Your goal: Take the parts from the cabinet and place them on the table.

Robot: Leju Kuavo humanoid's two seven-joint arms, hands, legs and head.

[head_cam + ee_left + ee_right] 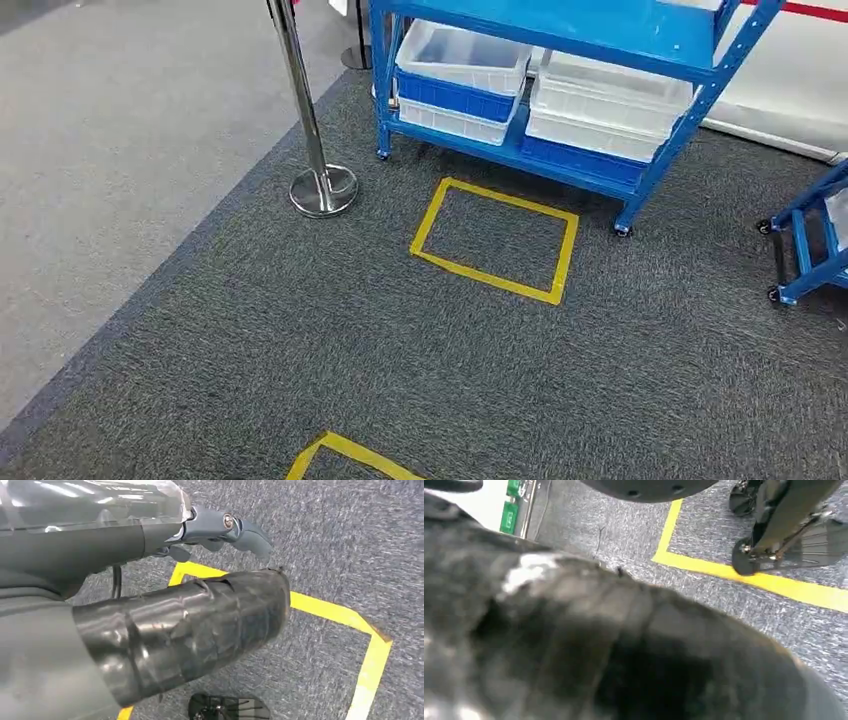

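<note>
**Fingers idle while the blue cabinet waits ahead**

Fingers of the left hand (220, 527) show in the left wrist view as a grey thumb and darker tips curled loosely inward with nothing between them, above the grey carpet (300, 340). That suits an arm hanging at the side, which is probably why the wrist camera looks down at the floor. The right hand (599, 645) is a dark blur in its own wrist view, so I cannot tell how its fingers lie or whether they hold anything.

The blue cabinet (700, 95) stands on castors at the far side of the carpet. Just in front of it lies a yellow tape rectangle (495, 240), likely a standing mark for reaching the shelves. Two stacks of white-and-blue bins sit side by side on the cabinet's lower shelf: the left bin stack (460, 85) and the right bin stack (605, 110). The parts would be in such bins, though none can be made out.

To the left of the cabinet stands a chrome stanchion (318, 170); to its right is the corner of a second blue cart (805, 250). Another tape corner (345, 455) lies well short of the cabinet, near the robot. The task looks barely begun.
</note>
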